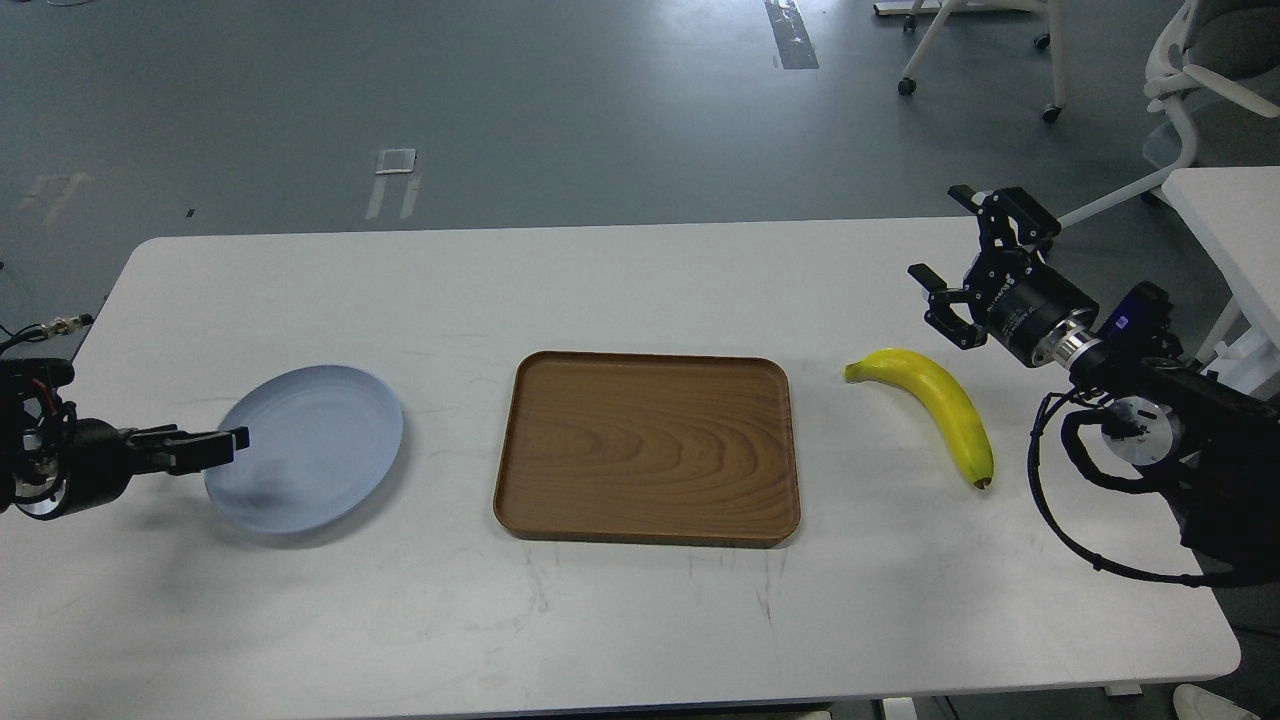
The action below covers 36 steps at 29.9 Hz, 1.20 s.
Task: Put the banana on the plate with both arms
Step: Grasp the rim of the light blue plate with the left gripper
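The yellow banana [935, 400] lies on the white table [620, 290], right of the tray. The pale blue-grey plate [310, 445] lies on the left of the table. My left gripper [228, 443] comes in low from the left, and its tip is at the plate's left rim. It is seen side-on, so I cannot tell its fingers apart or whether it touches the plate. My right gripper [940, 240] is open and empty. It hovers above and just behind the banana's stem end, apart from it.
A brown wooden tray [647, 445] lies between the plate and the banana. A second white table [1225, 230] and office chairs [1200, 80] stand at the far right. Black cables [1060, 520] loop from the right arm near the table's right edge.
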Each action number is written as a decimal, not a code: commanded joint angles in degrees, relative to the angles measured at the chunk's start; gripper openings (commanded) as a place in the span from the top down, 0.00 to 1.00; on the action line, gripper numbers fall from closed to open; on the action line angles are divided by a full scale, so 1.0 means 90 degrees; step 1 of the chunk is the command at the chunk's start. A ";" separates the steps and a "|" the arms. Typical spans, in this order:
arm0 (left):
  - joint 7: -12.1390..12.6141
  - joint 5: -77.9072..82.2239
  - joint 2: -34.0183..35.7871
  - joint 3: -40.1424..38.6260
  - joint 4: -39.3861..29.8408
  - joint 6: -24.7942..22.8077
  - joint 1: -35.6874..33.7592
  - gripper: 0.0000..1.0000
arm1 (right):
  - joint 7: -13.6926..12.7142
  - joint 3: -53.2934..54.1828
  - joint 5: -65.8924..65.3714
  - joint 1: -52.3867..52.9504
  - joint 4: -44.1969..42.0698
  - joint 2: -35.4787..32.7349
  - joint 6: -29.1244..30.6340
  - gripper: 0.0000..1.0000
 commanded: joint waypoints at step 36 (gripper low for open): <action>0.0000 -0.0482 -0.0243 -0.0008 0.0202 0.0252 0.0047 1.00 | -0.0001 -0.0010 -0.0029 -0.0058 -0.0010 0.0040 0.0000 0.01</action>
